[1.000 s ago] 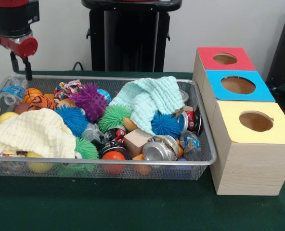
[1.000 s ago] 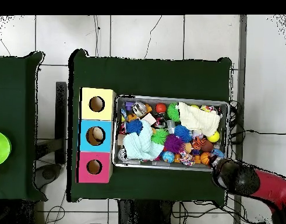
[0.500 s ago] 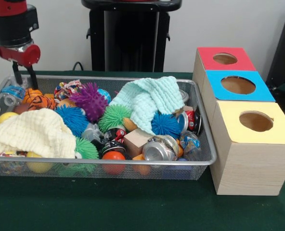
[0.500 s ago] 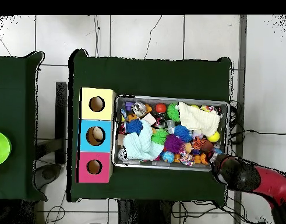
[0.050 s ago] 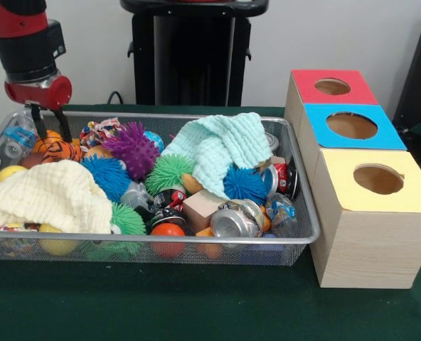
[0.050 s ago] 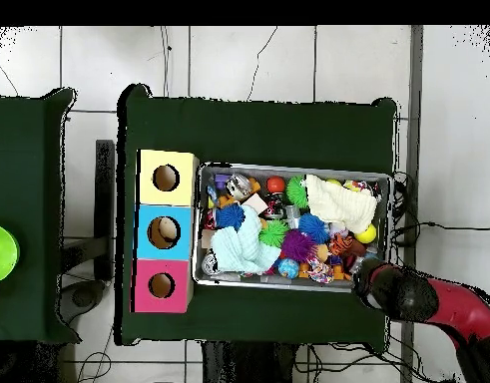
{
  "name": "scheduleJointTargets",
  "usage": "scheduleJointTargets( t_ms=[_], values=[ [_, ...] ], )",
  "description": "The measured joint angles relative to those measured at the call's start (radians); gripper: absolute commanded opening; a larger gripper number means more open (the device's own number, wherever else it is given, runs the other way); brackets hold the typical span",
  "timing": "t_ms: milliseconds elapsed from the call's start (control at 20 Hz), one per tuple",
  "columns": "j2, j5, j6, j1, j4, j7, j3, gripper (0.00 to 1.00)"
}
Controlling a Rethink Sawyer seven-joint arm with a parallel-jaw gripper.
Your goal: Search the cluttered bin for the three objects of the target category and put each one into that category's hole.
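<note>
Hand (image 5: 48,122) fingers apart, over orange striped ball (image 5: 57,150) at far left corner of mesh bin (image 5: 299,238).

Gripper (image 5: 49,122): you're looking at thin dark matt fingers under a glossy red collar and a matt black sleeve.
Bin (image 5: 304,213): fine silvery wire mesh all round the gripper, with a smooth metal rim.
Orange ball (image 5: 48,141): right beneath the gripper, smooth, slightly glossy.
Cream cloth (image 5: 50,193): in front of the gripper, soft waffle weave, matt.
Mint cloth (image 5: 221,149): off to its side, same crinkled weave.
Spiky balls (image 5: 131,148): beside the gripper, rubbery bristles, matt.
Cans (image 5: 235,219): far across the bin, shiny crumpled metal.
Boxes (image 5: 367,234): beyond the bin, pale wood-grain sides, flat matt coloured tops.
Table cover (image 5: 196,305): dark green cloth, matt.
</note>
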Motion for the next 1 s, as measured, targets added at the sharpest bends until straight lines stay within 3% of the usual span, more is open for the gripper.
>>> scheduleJointTargets(
  t_ms=[600, 1000],
  values=[
    [0.027, -0.009, 0.000, -0.012, 0.000, -0.001, 0.052, 1.00],
    [-0.076, -0.007, 0.048, 0.079, 0.000, -0.001, 0.052, 1.00]
  ],
)
